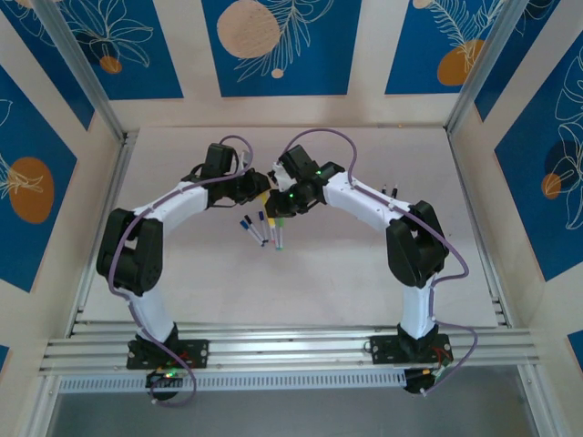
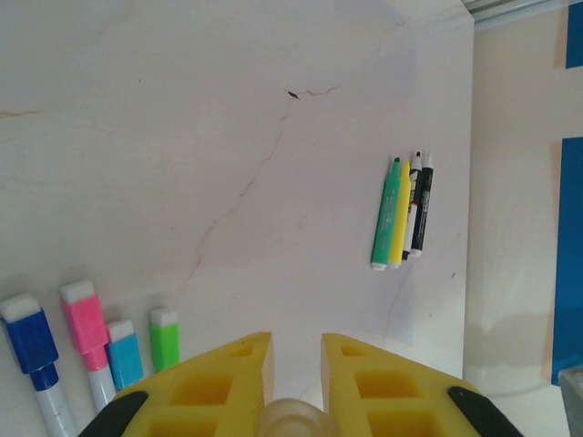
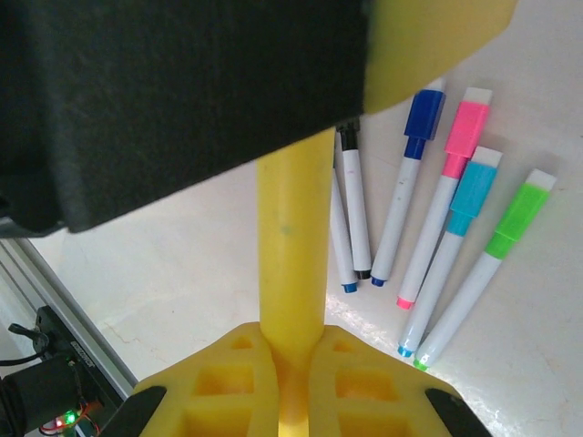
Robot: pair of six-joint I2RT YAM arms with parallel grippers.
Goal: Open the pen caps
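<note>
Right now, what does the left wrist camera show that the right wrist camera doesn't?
Left wrist camera: four pens lying side by side, green, yellow and two dark ones, plus a thin crack in the table. Right wrist camera: a long yellow pen clamped in the right gripper, and two thin white pens. Both: the row of pens with blue, pink, light-blue and green caps.

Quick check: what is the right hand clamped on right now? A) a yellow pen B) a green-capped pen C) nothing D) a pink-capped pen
A: in the right wrist view the right hand is closed on the yellow pen, whose barrel rises straight out of its grip.
</note>
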